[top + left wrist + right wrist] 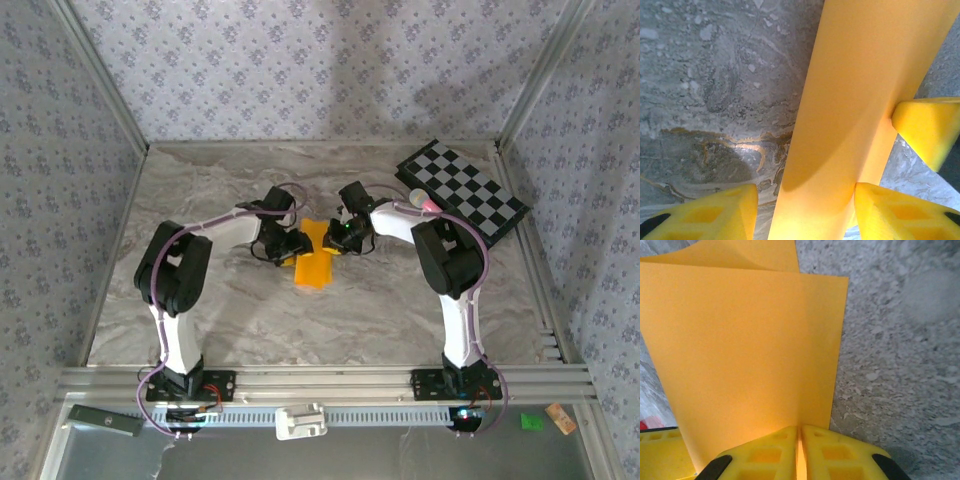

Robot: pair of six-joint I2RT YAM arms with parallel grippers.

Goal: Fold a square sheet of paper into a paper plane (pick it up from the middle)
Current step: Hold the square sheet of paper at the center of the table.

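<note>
The orange-yellow square sheet of paper [314, 262] is held up off the marble table, bent over into a fold, between both grippers at the table's middle. My right gripper [800, 436] is shut on the sheet's right edge [740, 350], and the thin paper runs between its yellow fingers [840, 455]. My left gripper [805, 202] stands open around the sheet [850, 100]: its left finger [710, 215] is apart from the paper and its right finger [900, 212] touches the paper's edge. A right-gripper finger [930, 130] presses the sheet from the side. In the top view both grippers [290, 243] [342, 235] flank the paper.
A black-and-white checkered board [462, 190] lies at the back right, with a pink-tipped stick [425, 203] at its near corner. Patterned walls close in the table [250, 310] on three sides. A small red patch [650, 422] shows low at the left of the right wrist view.
</note>
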